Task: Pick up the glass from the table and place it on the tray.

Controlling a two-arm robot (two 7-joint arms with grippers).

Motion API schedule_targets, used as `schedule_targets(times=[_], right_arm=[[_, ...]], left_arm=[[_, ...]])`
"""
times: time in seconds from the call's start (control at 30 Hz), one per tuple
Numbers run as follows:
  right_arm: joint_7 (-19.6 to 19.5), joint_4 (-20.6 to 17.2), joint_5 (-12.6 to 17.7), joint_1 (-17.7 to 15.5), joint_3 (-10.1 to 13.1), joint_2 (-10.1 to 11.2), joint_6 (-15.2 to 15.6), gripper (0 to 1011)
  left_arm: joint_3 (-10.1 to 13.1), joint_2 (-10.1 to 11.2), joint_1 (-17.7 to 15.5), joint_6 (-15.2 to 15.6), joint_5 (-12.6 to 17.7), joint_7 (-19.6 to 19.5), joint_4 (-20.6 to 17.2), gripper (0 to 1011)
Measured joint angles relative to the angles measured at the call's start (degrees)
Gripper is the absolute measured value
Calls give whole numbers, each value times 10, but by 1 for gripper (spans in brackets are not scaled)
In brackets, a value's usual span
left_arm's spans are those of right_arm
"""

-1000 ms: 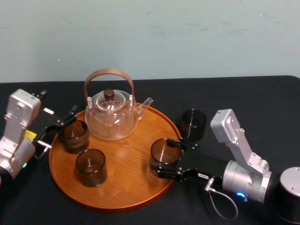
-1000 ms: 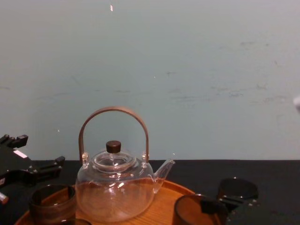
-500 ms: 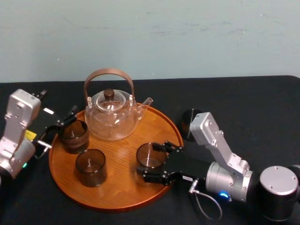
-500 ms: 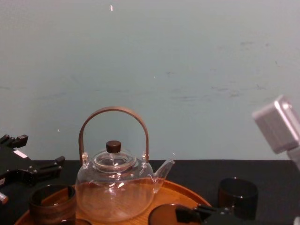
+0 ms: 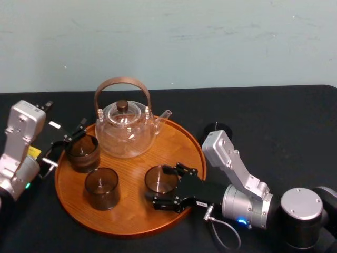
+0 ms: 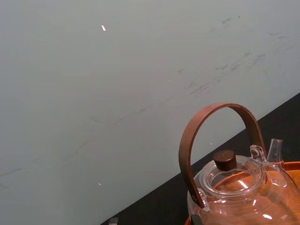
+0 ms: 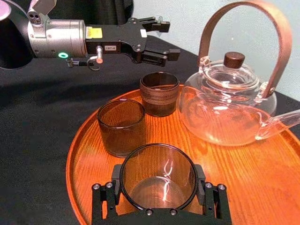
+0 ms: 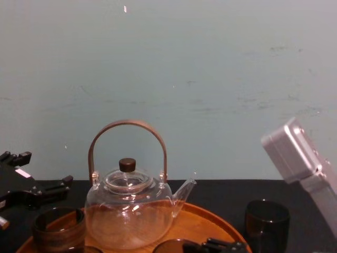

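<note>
My right gripper (image 5: pixel 164 185) is shut on a smoky-brown glass (image 5: pixel 159 179), holding it low over the front right part of the round wooden tray (image 5: pixel 134 217). In the right wrist view the glass (image 7: pixel 158 180) sits upright between the black fingers (image 7: pixel 211 199); I cannot tell whether its base touches the wood. A second dark glass (image 5: pixel 217 128) stands on the black table (image 5: pixel 274 116) behind the right arm, also in the chest view (image 8: pixel 267 224). My left gripper (image 5: pixel 73 136) is open at the tray's left edge, beside another glass (image 5: pixel 82 152).
A clear glass teapot (image 5: pixel 125 126) with an arched brown handle stands at the back of the tray. Two more dark glasses stand on the tray's left side, one at the rim (image 7: pixel 159 93) and one nearer the front (image 5: pixel 101 187). A pale wall rises behind the table.
My right gripper has carried the glass leftward, from the tray's right rim to farther in over the wood. The left arm has not moved.
</note>
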Motion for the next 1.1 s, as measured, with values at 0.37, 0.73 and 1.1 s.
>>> schedule_targets(times=[0.37,0.73,1.1], right_arm=[[6,9,9,3,-3,-4,9,904],[5,12,8,4,-7,-4,10,905],[5,11,9,4,-7,-4,11,905]], left_arm=[[0,0,0,0,0,0,0,1002],[0,0,0,0,0,0,0,1001],[0,0,0,0,0,0,0,1001]])
